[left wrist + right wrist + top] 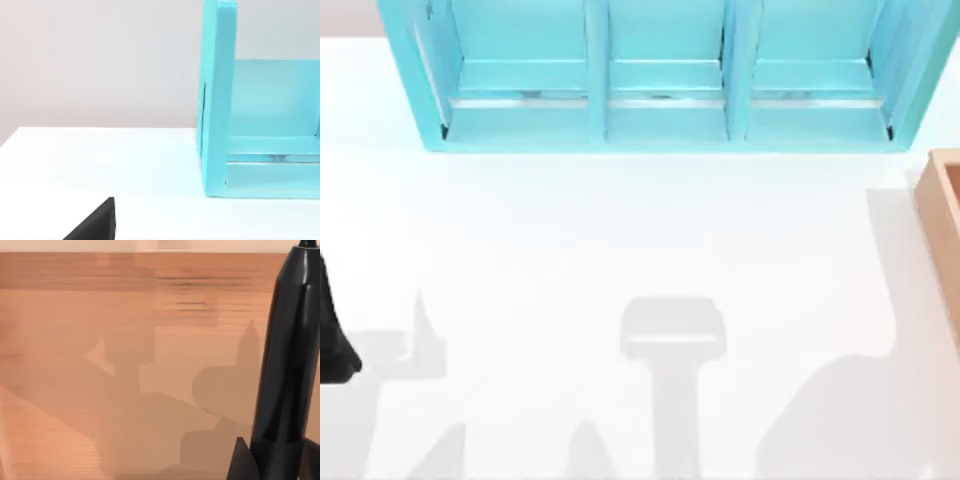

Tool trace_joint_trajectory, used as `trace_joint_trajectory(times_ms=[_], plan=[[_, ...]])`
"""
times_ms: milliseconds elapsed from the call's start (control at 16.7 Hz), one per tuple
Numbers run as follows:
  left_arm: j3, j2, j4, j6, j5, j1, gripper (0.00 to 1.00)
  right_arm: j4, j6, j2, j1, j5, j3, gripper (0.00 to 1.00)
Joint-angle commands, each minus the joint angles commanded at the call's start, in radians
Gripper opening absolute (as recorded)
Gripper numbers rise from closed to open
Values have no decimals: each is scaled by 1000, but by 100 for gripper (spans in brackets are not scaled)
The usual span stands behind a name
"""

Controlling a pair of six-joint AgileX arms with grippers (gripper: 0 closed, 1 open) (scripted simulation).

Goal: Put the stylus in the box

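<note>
A: Where is the stylus (287,355)?

B: In the right wrist view it stands upright and close, held at its lower end by the right jaws (270,457), with the tan inner wood of the box (125,365) behind and beneath it.

A: And the box on the bench (620,250)?

B: At the right edge, just beside the turquoise shelf unit (660,80).

A: The left arm?

B: Parked at the left edge; I cannot tell how its jaws (335,340) stand.

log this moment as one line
right gripper: holds stylus over box floor | left arm: parked, table's left edge | stylus: not released
</note>
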Motion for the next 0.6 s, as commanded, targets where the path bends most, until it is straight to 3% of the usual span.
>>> trace_joint_trajectory(times_ms=[600], plan=[[0, 0, 0, 0, 0, 0, 100, 92, 59, 10, 94, 34, -125, 0]])
